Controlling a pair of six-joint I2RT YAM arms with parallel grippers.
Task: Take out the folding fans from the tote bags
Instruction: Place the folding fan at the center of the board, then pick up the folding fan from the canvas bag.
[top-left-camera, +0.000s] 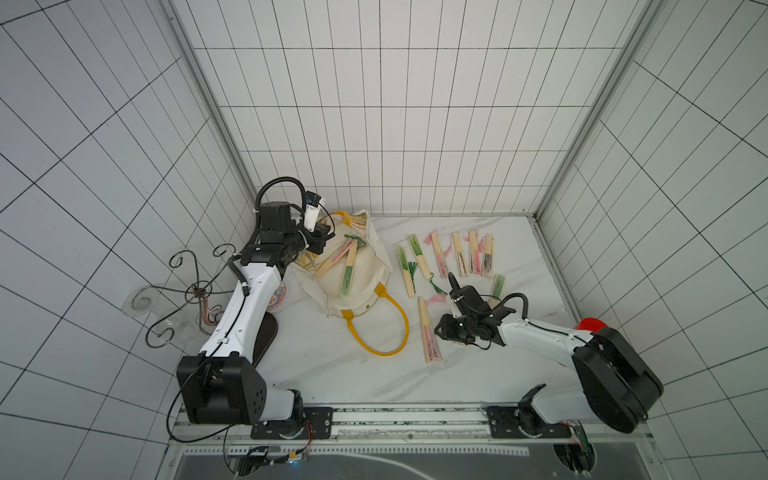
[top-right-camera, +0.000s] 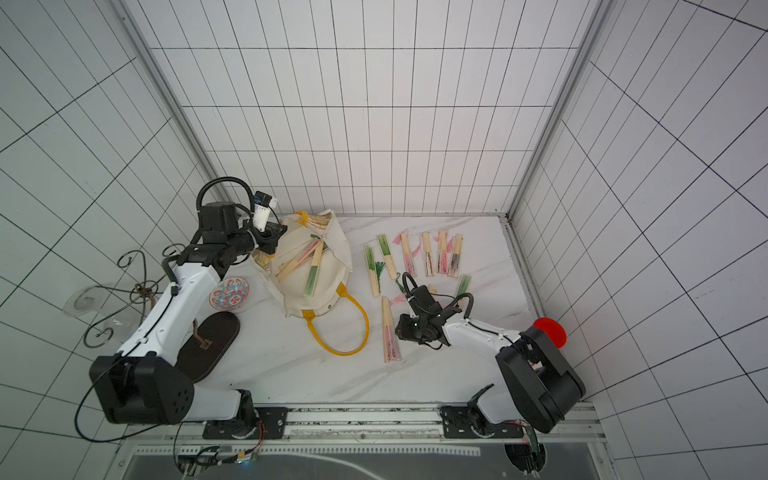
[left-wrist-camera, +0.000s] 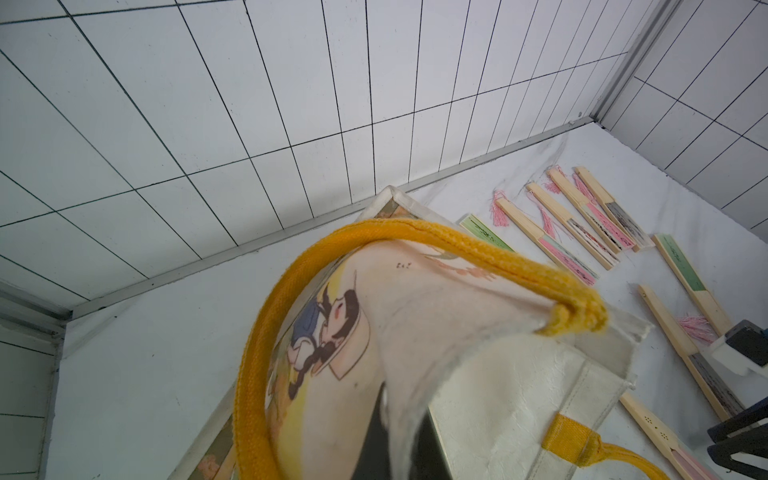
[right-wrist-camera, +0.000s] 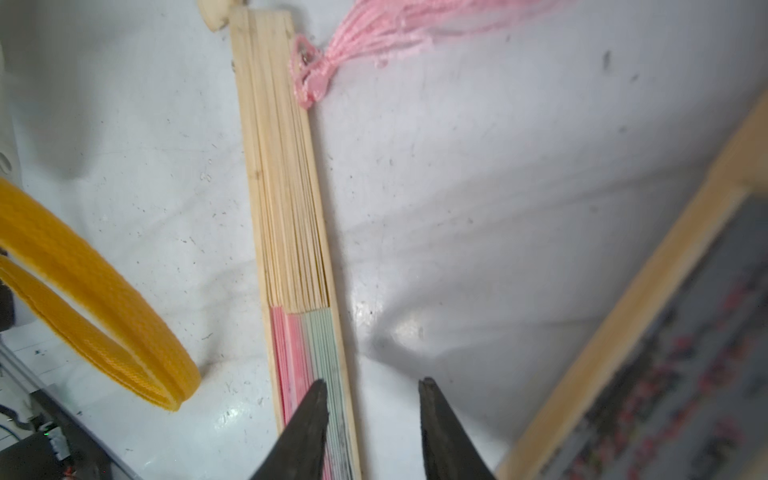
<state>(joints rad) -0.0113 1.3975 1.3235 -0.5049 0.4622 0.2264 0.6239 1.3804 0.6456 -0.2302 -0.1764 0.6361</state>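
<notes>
The cream tote bag (top-left-camera: 365, 293) lies on its side at the table's back left, one yellow handle (top-left-camera: 388, 332) looped forward. My left gripper (top-left-camera: 323, 240) is shut on the cloth of its rim (left-wrist-camera: 409, 386), holding the mouth up. A few folding fans (top-left-camera: 348, 268) lie in the open mouth. Several more fans (top-left-camera: 457, 257) lie in a row on the table to the right. My right gripper (right-wrist-camera: 374, 384) is open, low over a pink-tasselled fan (right-wrist-camera: 291, 208) lying flat in front (top-left-camera: 428, 332). One fingertip (right-wrist-camera: 318, 399) sits over its folds; nothing is held.
A patterned bowl (top-right-camera: 229, 294), a dark oval board (top-right-camera: 208, 349) and a curled wire stand (top-left-camera: 195, 291) crowd the left side by my left arm. A red cup (top-right-camera: 550, 332) sits at the right edge. Tiled walls close in the back and both sides.
</notes>
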